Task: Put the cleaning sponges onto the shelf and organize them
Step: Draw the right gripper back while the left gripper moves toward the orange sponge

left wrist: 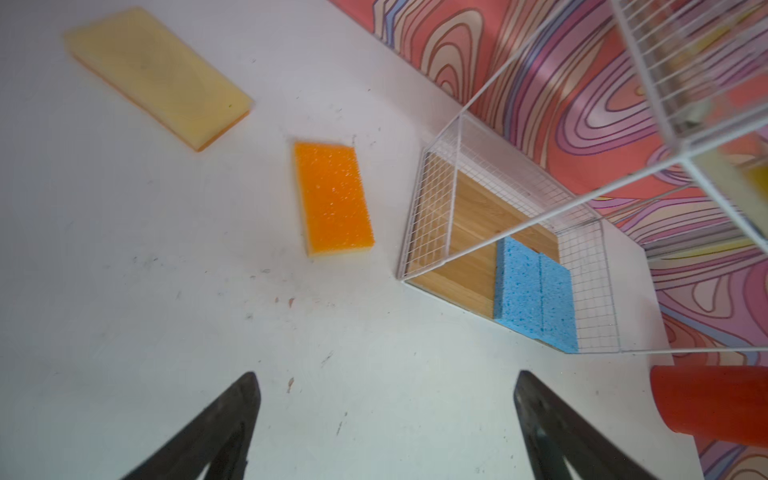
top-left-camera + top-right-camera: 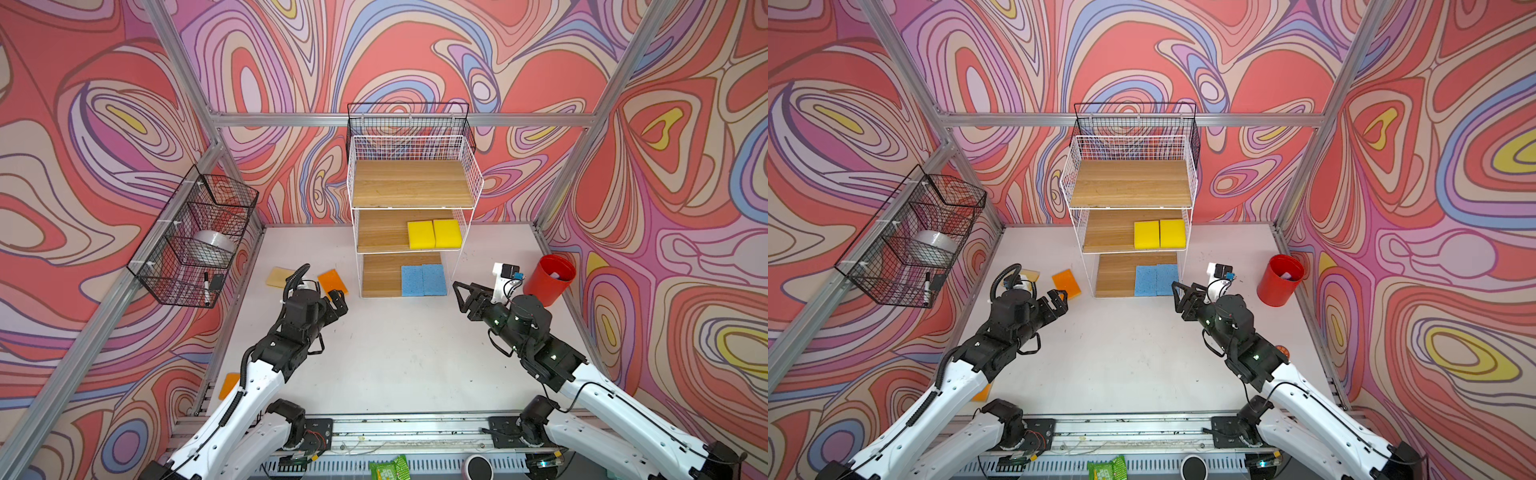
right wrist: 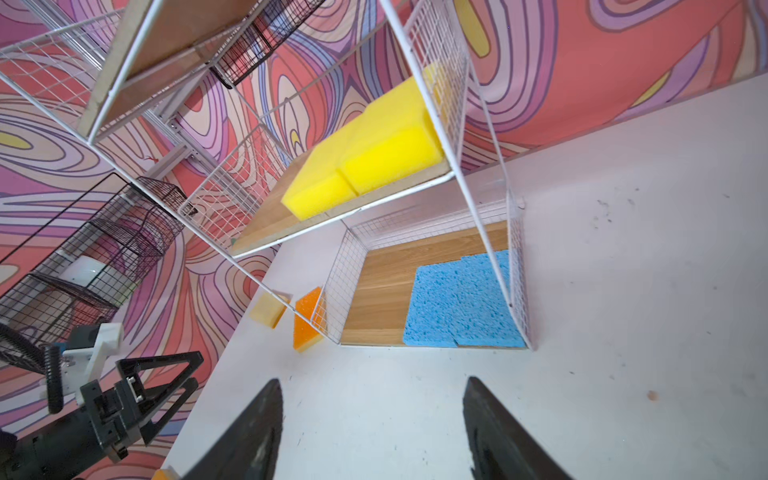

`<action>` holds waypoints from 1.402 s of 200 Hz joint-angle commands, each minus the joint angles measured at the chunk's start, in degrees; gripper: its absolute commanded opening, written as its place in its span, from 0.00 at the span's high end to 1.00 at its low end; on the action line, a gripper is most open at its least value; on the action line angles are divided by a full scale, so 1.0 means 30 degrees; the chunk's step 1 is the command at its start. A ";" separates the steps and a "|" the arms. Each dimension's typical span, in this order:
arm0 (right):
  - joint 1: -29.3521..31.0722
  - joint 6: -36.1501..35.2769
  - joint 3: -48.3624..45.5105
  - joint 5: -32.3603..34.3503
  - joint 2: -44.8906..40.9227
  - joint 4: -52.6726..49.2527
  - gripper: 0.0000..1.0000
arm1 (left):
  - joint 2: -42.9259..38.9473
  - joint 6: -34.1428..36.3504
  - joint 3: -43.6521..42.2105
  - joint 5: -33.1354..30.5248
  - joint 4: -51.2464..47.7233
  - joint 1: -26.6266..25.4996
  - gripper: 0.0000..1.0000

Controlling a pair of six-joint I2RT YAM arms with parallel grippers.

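Our left gripper point(image 1: 386, 374) is spread wide, empty, aimed at the orange sponge point(image 1: 332, 199) lying on the table point(image 2: 395, 353) just left of the shelf point(image 2: 411, 183). The blue sponges point(image 2: 423, 280) sit on the bottom tier, the yellow sponges point(image 2: 434, 234) on the middle. The right gripper point(image 3: 372, 380) is spread, empty too. We reckon next: lower, pinch that orange one.

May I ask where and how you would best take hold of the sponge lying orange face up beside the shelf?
Grip the orange sponge across its long edges midway, coming down with the open left pincer. It lies flat on the table, so only its thin sides offer purchase, and its narrow width probably fits the jaws.
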 commanded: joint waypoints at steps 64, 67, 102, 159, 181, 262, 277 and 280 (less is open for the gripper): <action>-0.0530 -0.1176 -0.0055 0.1305 0.0466 -0.4003 0.19 | 0.5230 0.0271 0.1368 0.1036 -0.0681 0.2186 0.17; -0.0616 -0.1215 -0.0025 0.1205 0.0664 -0.3954 0.19 | 0.5470 0.0335 0.1505 0.0972 -0.0665 0.2166 0.17; -0.3438 -0.1259 -0.0152 -0.1885 0.2615 -0.2212 0.19 | 0.8070 0.0880 0.2989 0.0456 -0.0501 0.2189 0.17; -0.4739 -0.2019 0.0744 -0.3406 0.5812 -0.0543 0.16 | 1.2350 0.1820 0.6082 -0.0149 -0.0519 0.2183 0.05; -0.4762 -0.2133 0.0740 -0.3131 0.6233 -0.0260 0.15 | 1.4370 0.2065 0.7993 -0.0528 -0.1475 0.2165 0.02; -0.4769 -0.2463 0.0530 -0.2265 0.6846 0.0204 0.14 | 1.8568 0.1826 1.1560 -0.0799 -0.2290 0.2165 0.00; -0.4813 -0.2438 0.0509 -0.2352 0.7014 0.0242 0.14 | 1.9164 0.1721 1.2090 -0.0794 -0.2457 0.2163 0.00; -0.4803 -0.2442 0.0514 -0.2354 0.7053 0.0279 0.14 | 1.9260 0.1729 1.2209 -0.0799 -0.2506 0.2163 0.00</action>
